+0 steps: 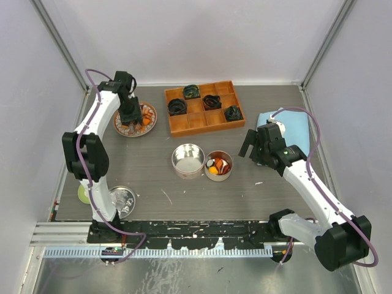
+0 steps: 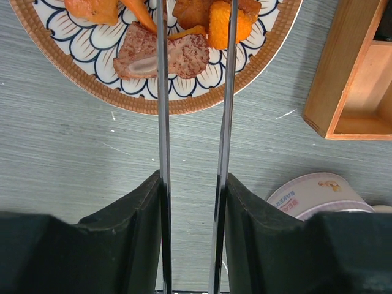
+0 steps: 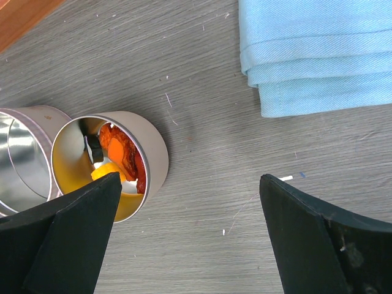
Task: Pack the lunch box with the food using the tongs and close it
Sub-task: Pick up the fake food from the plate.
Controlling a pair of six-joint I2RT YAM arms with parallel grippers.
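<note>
Starting far left: a round silver lid [image 1: 124, 199] lay on the surface by the left arm's base, so the closing part clearly wasn't done. Further back, my left hand [image 2: 193, 184] was clamped on the tongs [image 2: 163, 110], squeezing both arms from outside, and I had them hanging over the patterned plate [image 2: 73, 76]. The tips ran out of the wrist view, so I couldn't tell if they had anything pinched. Plenty of food [image 2: 226, 21] sat on that plate, orange chunks plus a pinkish slice [image 2: 184, 58].

Moving right, the wooden tray [image 1: 197, 121] held only dark coiled lumps [image 1: 177, 107], not my problem. In front of it, the empty tin [image 1: 188, 158] stood right beside the second tin [image 3: 156, 153], which had some orange and red bits in it. My right hand [image 3: 190, 199] hovered near that one, fingers wide apart, holding nothing, with the folded blue cloth [image 3: 306, 55] beyond.

I'd call it well under halfway: more chunks to carry, then the lid.
</note>
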